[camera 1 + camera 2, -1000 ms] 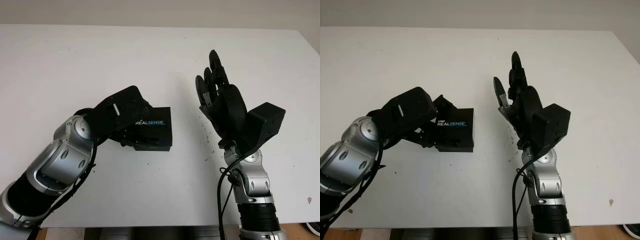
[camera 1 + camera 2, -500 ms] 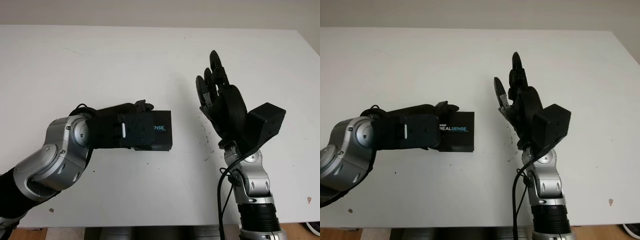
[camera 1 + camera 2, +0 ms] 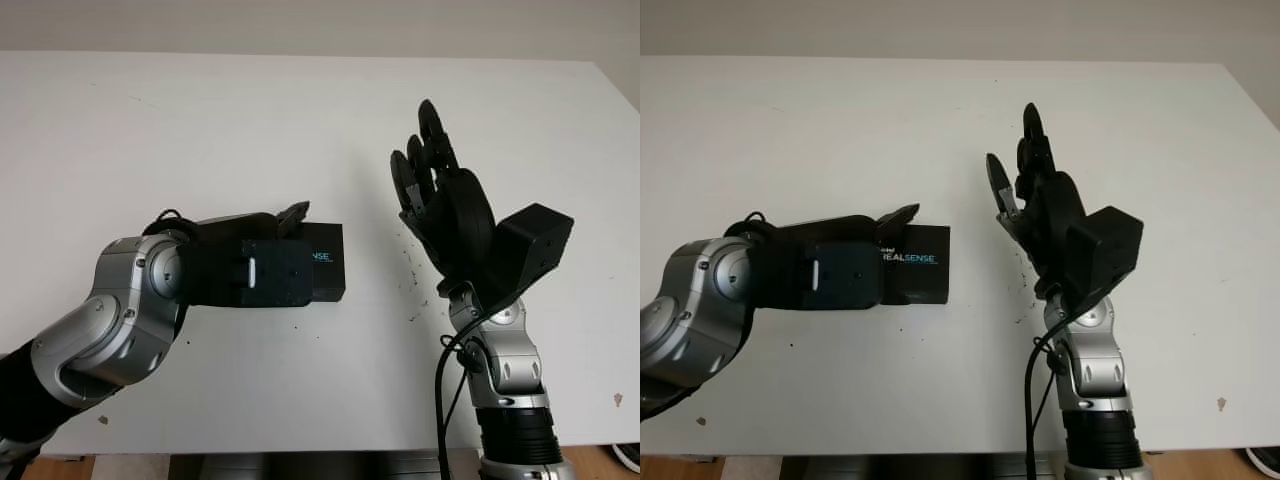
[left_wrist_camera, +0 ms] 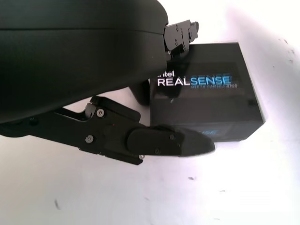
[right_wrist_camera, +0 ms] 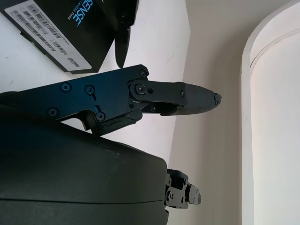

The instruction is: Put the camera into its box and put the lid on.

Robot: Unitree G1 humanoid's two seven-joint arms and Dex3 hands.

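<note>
**Q:** Black box — where is it, and what is the lid status?

**A:** It sits on the white table, lid seated, under the fingertips of the left hand. That hand grips nothing; one finger lies along the box's side, probably squaring or releasing it.

**Q:** Right hand?

**A:** The right hand is raised, released, well clear of the box, apparently parked to keep out of the way.

**Q:** Markings?

**A:** Lid reads "intel REALSENSE"; the smaller line below is illegible. A white barcode label sits on one face.
</note>
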